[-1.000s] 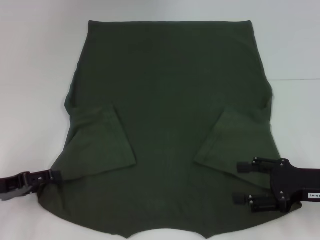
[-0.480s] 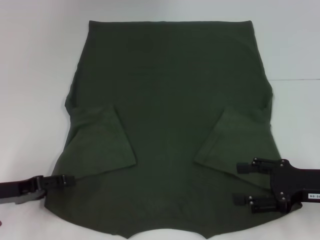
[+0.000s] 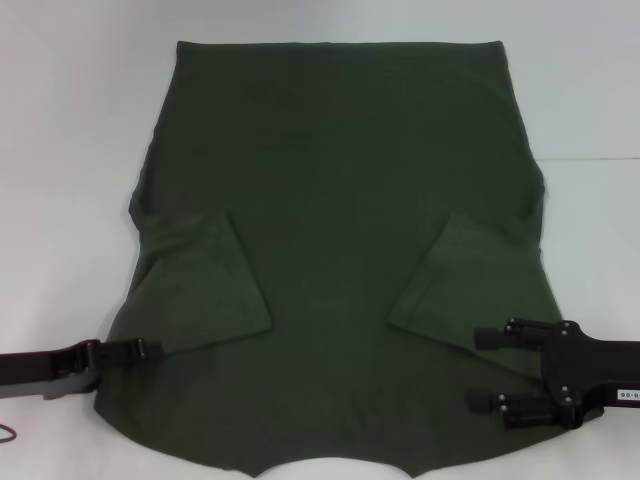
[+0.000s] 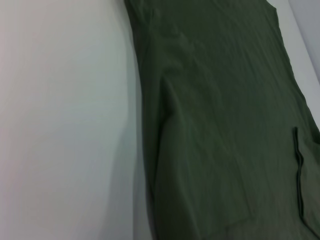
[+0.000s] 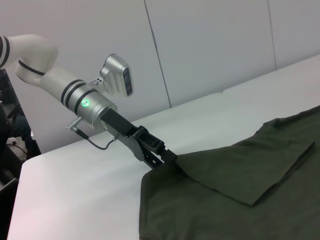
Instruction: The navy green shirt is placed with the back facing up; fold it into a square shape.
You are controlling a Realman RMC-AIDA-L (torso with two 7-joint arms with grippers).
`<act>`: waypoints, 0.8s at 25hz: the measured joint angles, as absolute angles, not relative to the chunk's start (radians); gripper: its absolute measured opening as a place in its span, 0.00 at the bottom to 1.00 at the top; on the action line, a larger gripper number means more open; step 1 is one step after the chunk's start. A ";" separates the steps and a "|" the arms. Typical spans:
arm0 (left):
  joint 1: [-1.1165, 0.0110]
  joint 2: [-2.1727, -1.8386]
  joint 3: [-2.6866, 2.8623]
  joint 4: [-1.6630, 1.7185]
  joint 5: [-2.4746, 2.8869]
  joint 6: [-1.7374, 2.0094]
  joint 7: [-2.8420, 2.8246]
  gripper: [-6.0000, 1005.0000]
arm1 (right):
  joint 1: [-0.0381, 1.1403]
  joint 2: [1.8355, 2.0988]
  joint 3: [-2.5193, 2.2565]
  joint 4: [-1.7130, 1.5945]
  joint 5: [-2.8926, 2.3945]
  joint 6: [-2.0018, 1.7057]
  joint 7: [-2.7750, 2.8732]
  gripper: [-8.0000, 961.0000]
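So the navy green shirt (image 3: 340, 250) is lying flat across the middle of the white counter (image 3: 70, 150), back up, hem toward the far edge and collar notch right at the near edge, and both short sleeves are already folded in over the body. What's changed over the last second: the left pincer (image 3: 148, 349) has slid in from off the left side of the cloth, and its tip now sits at the shirt's left edge, just below the folded left sleeve (image 3: 200, 285). In the right wrist view it's low on the counter with its tip right at that corner of fabric (image 5: 162, 159), looking like it's pushing in at the edge, but I can't tell if the fingers have actually closed on the cloth or are just touching it. The right pincer (image 3: 485, 367) hasn't budged, it's parked over the shirt's right shoulder area near the counter's near right corner with its two fingers spread wide apart, nothing between them. My read is the sleeve step is done and the left arm is going for a grip on the left edge to fold that side over toward the middle. Risk is it only grabs the top layer.
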State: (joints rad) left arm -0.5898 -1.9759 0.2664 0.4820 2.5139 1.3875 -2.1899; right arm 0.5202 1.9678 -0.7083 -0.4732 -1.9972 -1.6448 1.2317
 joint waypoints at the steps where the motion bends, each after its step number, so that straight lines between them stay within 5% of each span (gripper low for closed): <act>1: -0.590 -1.975 0.267 0.486 2.515 1.388 -2.193 0.87 | 0.520 1.968 -0.708 -0.472 -1.997 -1.645 1.232 0.94; 20: -0.612 -1.973 0.292 0.469 2.518 1.380 -2.248 0.80 | 0.522 1.965 -0.699 -0.466 -1.994 -1.655 1.239 0.94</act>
